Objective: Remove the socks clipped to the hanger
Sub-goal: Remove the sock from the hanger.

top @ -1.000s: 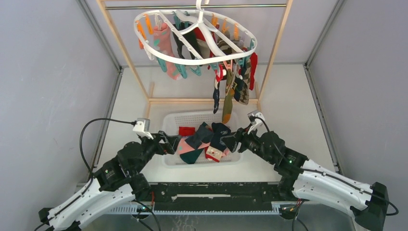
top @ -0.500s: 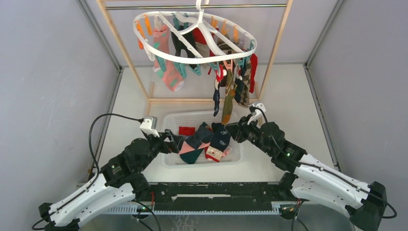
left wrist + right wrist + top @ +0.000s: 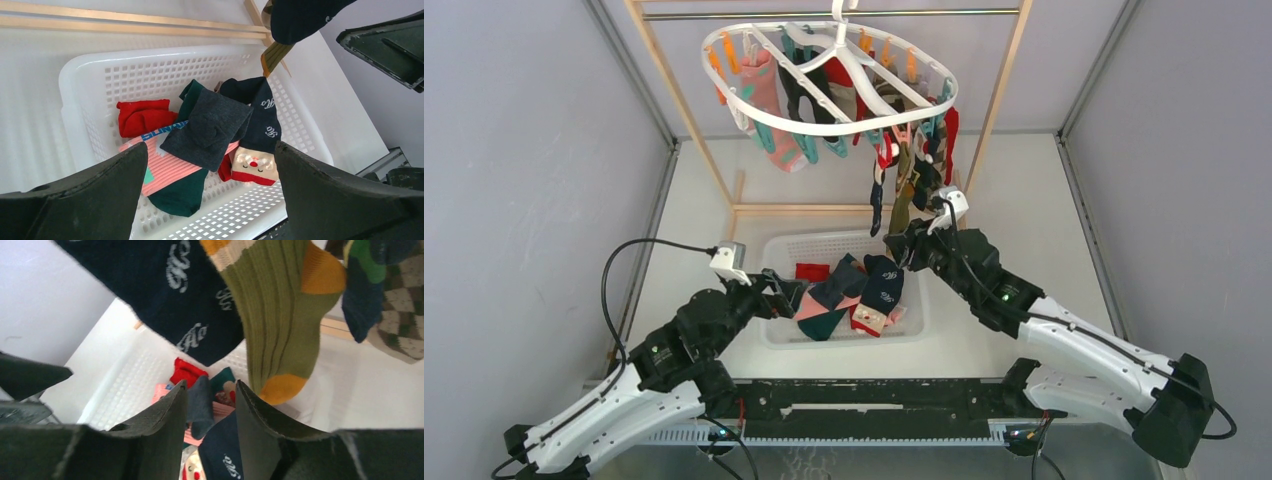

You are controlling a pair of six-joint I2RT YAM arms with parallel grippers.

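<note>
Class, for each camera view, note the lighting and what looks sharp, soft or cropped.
Top view: even, soft light; hanger and basket sharp. Left wrist view: basketed socks crisp, left claw dark and soft-edged. Right wrist view: olive sock looms close, cropped at the top; right claw nearly black; basket behind washed out.

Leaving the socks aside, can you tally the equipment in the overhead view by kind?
Robot arms: 2 (left arm, right arm)
White mesh basket: 1
White hanger: 1
Wooden rack: 1
Total: 5
</note>
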